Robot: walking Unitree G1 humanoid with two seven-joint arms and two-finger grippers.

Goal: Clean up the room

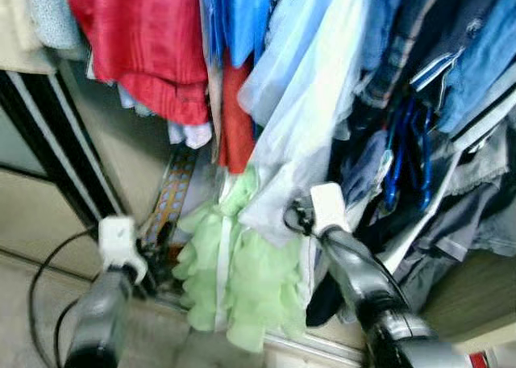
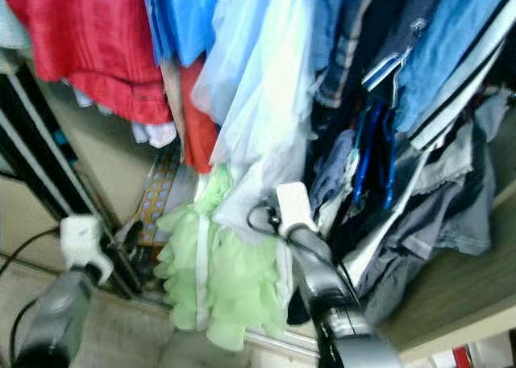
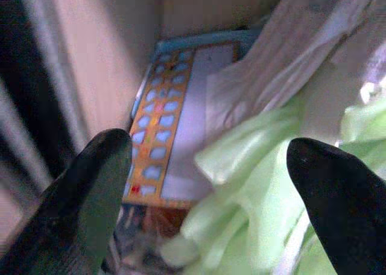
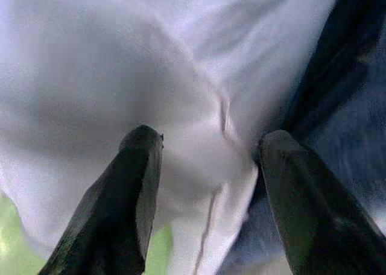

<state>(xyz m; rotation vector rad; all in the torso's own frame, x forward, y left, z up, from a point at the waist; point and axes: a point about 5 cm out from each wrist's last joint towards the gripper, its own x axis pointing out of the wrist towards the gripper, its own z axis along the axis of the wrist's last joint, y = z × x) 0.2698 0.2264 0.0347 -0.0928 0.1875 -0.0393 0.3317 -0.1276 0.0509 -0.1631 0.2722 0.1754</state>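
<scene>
Two hands are up at the rack of hanging clothes. Your likeliest target, the pale blue-white sheer garment [image 1: 302, 134], hangs with its long axis vertical, hem just above the frilly light-green fabric [image 1: 234, 283]. Your right hand [image 4: 208, 184] is nearer: its fingers are spread wide, pressed against that pale cloth, gripping nothing yet. Your left hand [image 3: 205, 190] is also wide open and empty, aimed lower at the green ruffles and a flat patterned orange-and-blue board [image 3: 166, 124] leaning behind them. Dark blue garments [image 1: 419, 126] crowd your right side.
</scene>
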